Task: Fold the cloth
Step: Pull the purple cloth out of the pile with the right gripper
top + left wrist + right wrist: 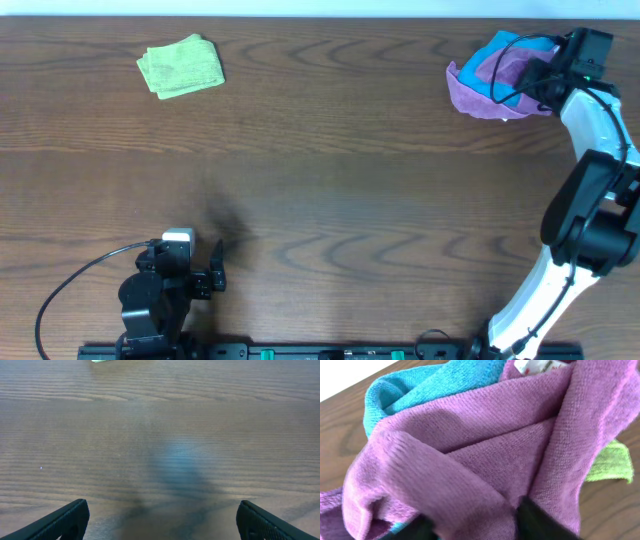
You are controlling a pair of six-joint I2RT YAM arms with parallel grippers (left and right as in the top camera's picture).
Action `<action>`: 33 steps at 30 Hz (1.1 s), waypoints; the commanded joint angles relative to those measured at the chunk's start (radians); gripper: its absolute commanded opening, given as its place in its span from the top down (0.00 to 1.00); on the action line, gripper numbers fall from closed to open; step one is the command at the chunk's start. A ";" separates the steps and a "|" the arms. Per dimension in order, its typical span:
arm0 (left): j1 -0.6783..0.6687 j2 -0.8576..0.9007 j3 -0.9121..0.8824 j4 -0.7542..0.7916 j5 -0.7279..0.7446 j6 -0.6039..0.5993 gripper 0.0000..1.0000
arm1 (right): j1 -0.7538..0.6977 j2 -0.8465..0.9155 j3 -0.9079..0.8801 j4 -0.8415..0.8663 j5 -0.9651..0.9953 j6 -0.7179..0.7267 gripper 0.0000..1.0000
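The cloth [478, 92], pinkish-purple, lies bunched in a pile at the table's far right. In the right wrist view it [470, 445] fills the frame, its folds drawn toward the jaws. My right gripper [533, 76] is on the pile, and its two fingers [480, 525] are closing on a thick fold of the cloth. A white tag [535, 365] shows at the top. My left gripper [214, 276] is open and empty over bare wood near the front left [162, 520].
A bright-blue cloth [512, 45] is bunched with the purple one [420, 385]. A green cloth edge [610, 462] pokes out under the pile. A light-green folded cloth [181, 66] lies at the far left [100, 361]. The wooden table's far edge is close behind the pile.
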 commanded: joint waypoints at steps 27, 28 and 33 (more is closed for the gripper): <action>-0.004 -0.006 -0.007 0.000 0.001 0.021 0.05 | 0.186 -0.360 0.015 -0.261 0.026 -0.208 0.99; -0.004 -0.006 -0.007 0.000 0.000 0.021 0.05 | 0.196 -0.374 0.015 -0.274 0.028 -0.211 0.99; -0.004 -0.006 -0.007 0.000 0.000 0.021 0.05 | 0.261 -0.452 0.015 -0.346 0.028 -0.211 0.99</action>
